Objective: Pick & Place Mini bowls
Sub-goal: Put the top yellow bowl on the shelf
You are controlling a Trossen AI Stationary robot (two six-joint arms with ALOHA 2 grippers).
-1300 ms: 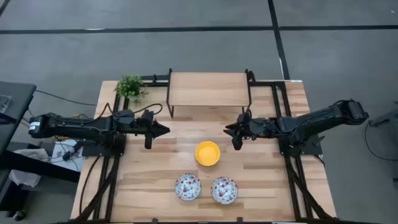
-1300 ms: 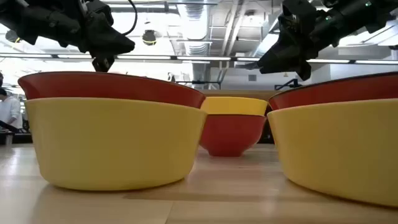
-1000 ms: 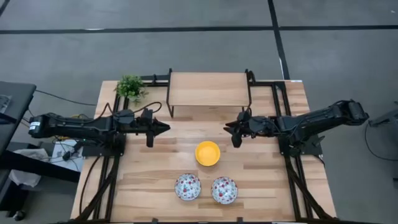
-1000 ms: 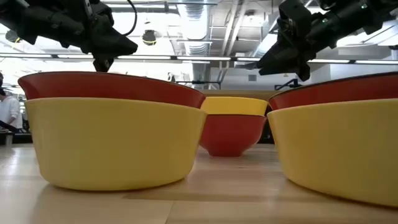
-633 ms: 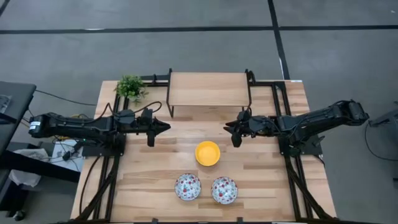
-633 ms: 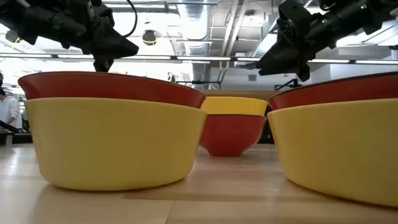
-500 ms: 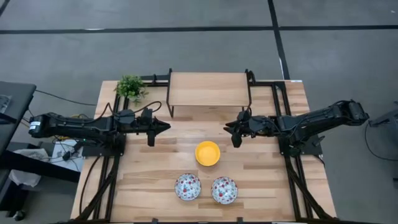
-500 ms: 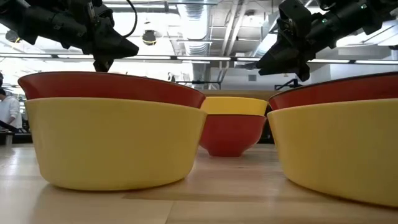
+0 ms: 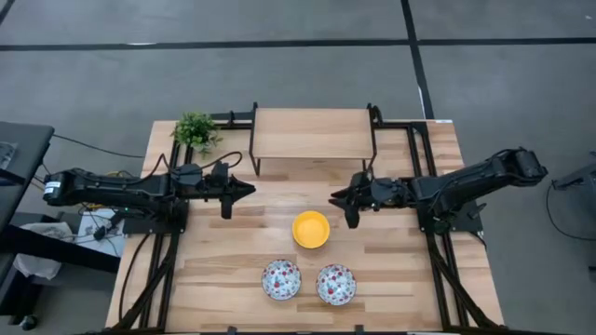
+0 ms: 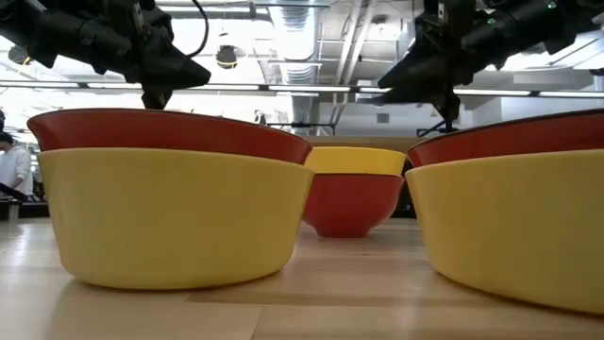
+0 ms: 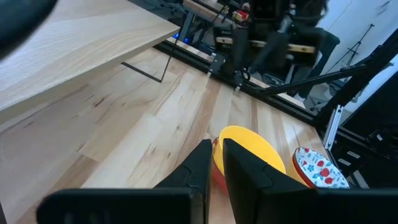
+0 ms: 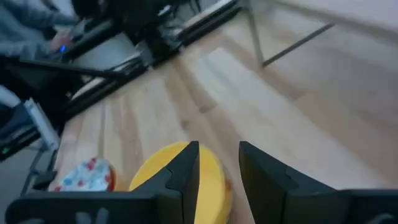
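Note:
A plain yellow mini bowl (image 9: 311, 229) sits stacked in a red bowl mid-table. Two white floral mini bowls (image 9: 281, 279) (image 9: 336, 285) sit side by side near the table's near edge. My left gripper (image 9: 248, 191) hovers left of and beyond the yellow bowl (image 11: 249, 146), fingers open by a narrow gap. My right gripper (image 9: 333, 198) hovers just right of and beyond the yellow bowl (image 12: 180, 168), open, above the table. In the low view the near bowls (image 10: 170, 208) (image 10: 510, 227) fill the foreground, with both grippers (image 10: 156, 90) (image 10: 415, 80) above and behind them.
A wooden riser shelf (image 9: 312, 133) stands at the table's far edge, between the two arms. A small green potted plant (image 9: 196, 130) sits at the far left corner. Black frame rails (image 9: 158, 261) (image 9: 447, 270) run along both table sides. A person stands in the room at far left (image 10: 11, 165).
My right gripper has moved a little toward the table's left and near edge, closing on the yellow bowl. The left arm and all bowls have stayed put.

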